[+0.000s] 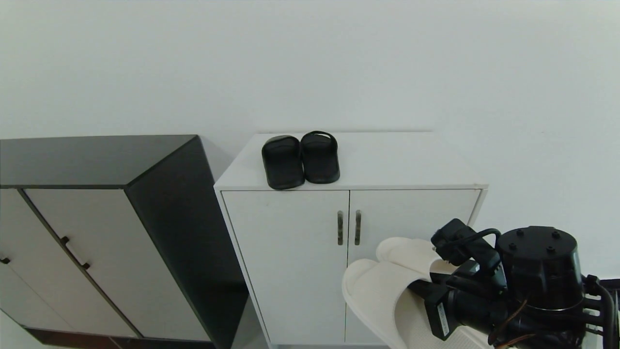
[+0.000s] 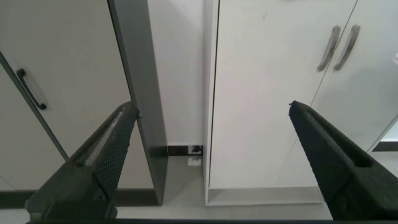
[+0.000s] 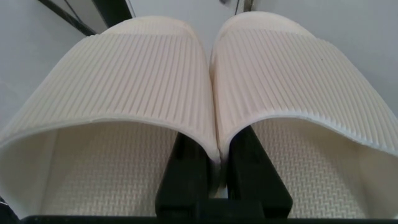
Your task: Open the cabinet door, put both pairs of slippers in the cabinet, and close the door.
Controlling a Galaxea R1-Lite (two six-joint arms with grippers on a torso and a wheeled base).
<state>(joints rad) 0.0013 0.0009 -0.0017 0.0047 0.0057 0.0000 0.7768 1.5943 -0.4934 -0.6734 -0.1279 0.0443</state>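
Your right gripper [image 3: 216,158] pinches the ribbed cream slippers [image 3: 143,81]; left gripper [image 2: 211,155] spread wide; smooth black slippers [image 1: 300,160] top the cabinet [image 1: 286,261].

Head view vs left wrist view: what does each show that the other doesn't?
Head only: black slippers on the white cabinet top; white slippers gripped by the right gripper. Left wrist only: the open left gripper, floor between the cabinets. Both: the white cabinet's shut doors, their two handles, the dark cabinet beside it.
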